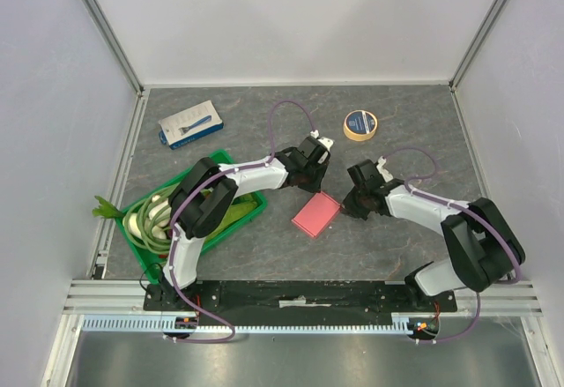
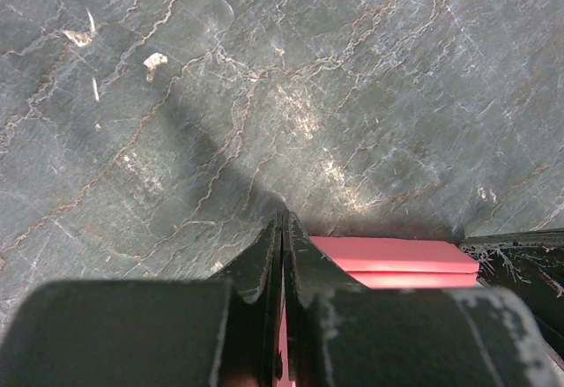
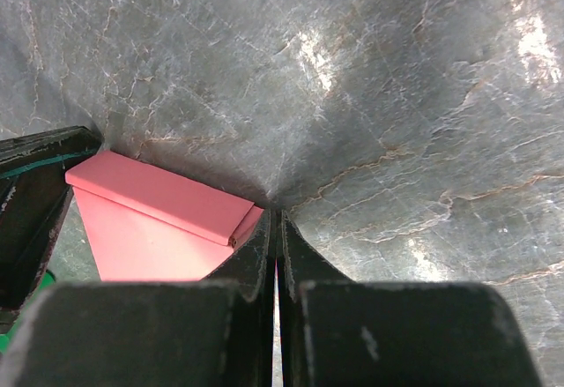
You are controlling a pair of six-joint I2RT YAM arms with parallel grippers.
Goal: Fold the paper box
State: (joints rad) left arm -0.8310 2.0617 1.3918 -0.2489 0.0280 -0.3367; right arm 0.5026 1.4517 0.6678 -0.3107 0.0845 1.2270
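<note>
Counter [image 1: 264, 255]: dark grey stone-look slab, pale veining, scuffed. Green plastic crate [image 1: 249, 215] is noted at left. Paper box [image 1: 315, 214]: pink-salmon thin card, folded flat, rectangular, laid mid-counter between both hands. Left hand [image 2: 282, 228] and right hand [image 3: 275, 224] are each pressed together at a box edge; a pink sliver is seen between the fingers, pinch not confirmed. Blue-and-white package [image 1: 190, 126] and tape roll [image 1: 360, 125]: print not legible.

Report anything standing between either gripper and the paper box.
Nothing visible does. The left gripper and right gripper are both at the box, jaws shut with pink card between them. The crate, tape and package lie off to the sides.
</note>
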